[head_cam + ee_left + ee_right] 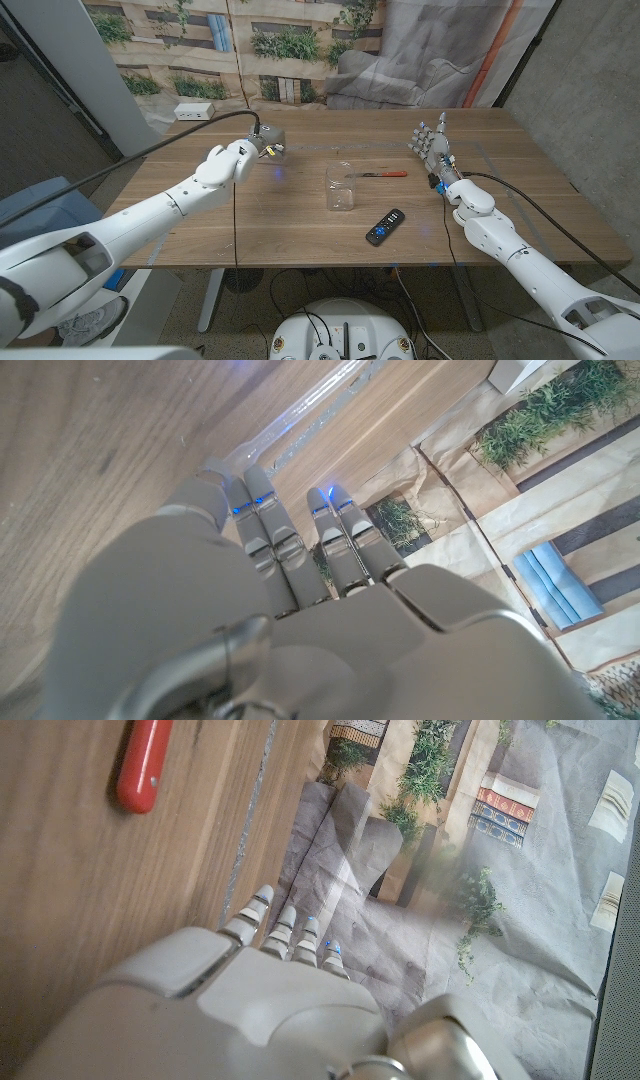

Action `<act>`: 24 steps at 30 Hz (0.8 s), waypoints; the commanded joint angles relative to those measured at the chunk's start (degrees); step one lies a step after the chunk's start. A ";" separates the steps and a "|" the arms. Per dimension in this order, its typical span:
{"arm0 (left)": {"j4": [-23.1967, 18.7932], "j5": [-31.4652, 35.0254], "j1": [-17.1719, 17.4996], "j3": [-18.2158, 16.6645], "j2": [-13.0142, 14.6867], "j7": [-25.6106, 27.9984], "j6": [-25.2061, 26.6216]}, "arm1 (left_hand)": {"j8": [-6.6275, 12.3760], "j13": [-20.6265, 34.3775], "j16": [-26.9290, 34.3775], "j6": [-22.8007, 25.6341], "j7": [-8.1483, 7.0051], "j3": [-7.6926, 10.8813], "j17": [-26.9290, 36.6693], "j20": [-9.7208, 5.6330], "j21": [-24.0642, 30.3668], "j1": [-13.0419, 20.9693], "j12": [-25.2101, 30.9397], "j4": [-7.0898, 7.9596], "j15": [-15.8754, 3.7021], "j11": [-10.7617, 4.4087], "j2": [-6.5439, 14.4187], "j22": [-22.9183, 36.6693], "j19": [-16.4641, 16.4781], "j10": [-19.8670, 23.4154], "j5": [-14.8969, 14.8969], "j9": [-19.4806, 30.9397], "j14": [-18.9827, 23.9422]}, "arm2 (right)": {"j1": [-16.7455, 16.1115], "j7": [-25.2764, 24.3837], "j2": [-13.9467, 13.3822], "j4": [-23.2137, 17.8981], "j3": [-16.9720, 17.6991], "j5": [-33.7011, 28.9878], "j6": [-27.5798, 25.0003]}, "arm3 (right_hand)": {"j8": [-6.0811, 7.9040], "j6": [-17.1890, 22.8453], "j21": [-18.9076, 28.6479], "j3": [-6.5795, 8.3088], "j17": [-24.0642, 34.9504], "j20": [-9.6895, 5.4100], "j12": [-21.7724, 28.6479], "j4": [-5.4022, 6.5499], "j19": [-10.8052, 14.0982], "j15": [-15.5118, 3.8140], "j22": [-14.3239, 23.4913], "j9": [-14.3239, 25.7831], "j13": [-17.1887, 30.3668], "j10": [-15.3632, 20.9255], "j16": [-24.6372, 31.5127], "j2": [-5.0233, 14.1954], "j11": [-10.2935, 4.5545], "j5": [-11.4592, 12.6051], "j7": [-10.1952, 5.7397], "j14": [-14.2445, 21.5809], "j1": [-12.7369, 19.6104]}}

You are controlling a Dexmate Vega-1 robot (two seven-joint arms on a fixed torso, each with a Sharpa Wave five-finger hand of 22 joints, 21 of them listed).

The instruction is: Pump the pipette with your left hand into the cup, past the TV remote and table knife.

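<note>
The left robot hand (243, 158) hovers over the far left part of the counter (290, 225), well apart from the cup (341, 187). Something small and pale with a yellow tag sits on the hand itself; I take it for a wiring connector, though it is too small in the head view to be sure. In the left wrist view the fingers (262, 530) curl forward and down, and a clear, glassy tube (318, 398) lies beyond the fingertips, but whether they actually pinch it I cannot tell. Judged from this, the task is at an early stage: the pipette is at the hand, not yet over the cup, and the carry and the pumping are left to do.

The right robot hand (433, 146) stands near the counter's far right side, fingers spread and upright, holding nothing.

The cup is a clear, thin-walled plastic tumbler, upright near the counter's middle. Just beyond it lies the table knife (378, 174), a slim grey blade with a smooth, rounded red handle (143, 763). The TV remote (385, 227), a flat black slab with small buttons, lies nearer the front edge. The counter is matt, grained wood.
</note>
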 commanded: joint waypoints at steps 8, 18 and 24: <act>-10.05 -0.87 5.84 -6.72 3.67 0.23 1.24 | -0.10 0.30 -0.24 -0.27 0.07 -0.15 0.15 0.18 -0.21 0.67 -0.20 0.05 -7.09 -0.06 0.33 0.27 0.06 -0.24 -0.04 0.27 0.60 | 0.01 0.00 0.02 0.03 -0.01 -0.01 0.02 | 0.37 0.12 0.20 -0.37 0.26 0.15 0.17 0.03 0.27 -4.83 0.31 0.08 0.31 -0.03 0.36 3.33 -0.29 0.32 -0.52 -0.29 0.01; -14.59 -2.63 9.03 -10.24 4.41 0.53 2.63 | -0.02 0.34 -0.20 0.09 0.36 -0.25 0.20 0.18 -0.19 0.78 -0.10 0.13 -7.19 -0.06 0.64 0.28 0.23 0.16 -0.02 0.30 0.82 | -0.05 -0.04 -0.01 -0.08 0.00 0.00 -0.01 | 0.40 0.18 0.20 -0.37 0.26 0.11 0.38 0.03 0.28 -4.80 0.31 0.09 0.34 0.44 0.35 3.33 -0.07 0.32 -0.46 -0.30 0.00; -17.27 -3.51 10.90 -11.84 5.05 0.55 3.65 | -0.12 0.35 -0.21 -0.07 0.35 -0.36 0.21 0.12 -0.16 0.75 -0.11 0.16 -7.17 -0.05 0.67 0.28 0.36 0.20 -0.03 0.31 0.92 | -0.02 -0.01 -0.01 -0.03 0.00 0.00 -0.01 | 0.38 0.15 0.20 -0.37 0.25 0.10 0.24 0.03 0.28 -4.84 0.31 0.09 0.33 0.10 0.35 3.33 -0.21 0.32 -0.47 -0.30 0.01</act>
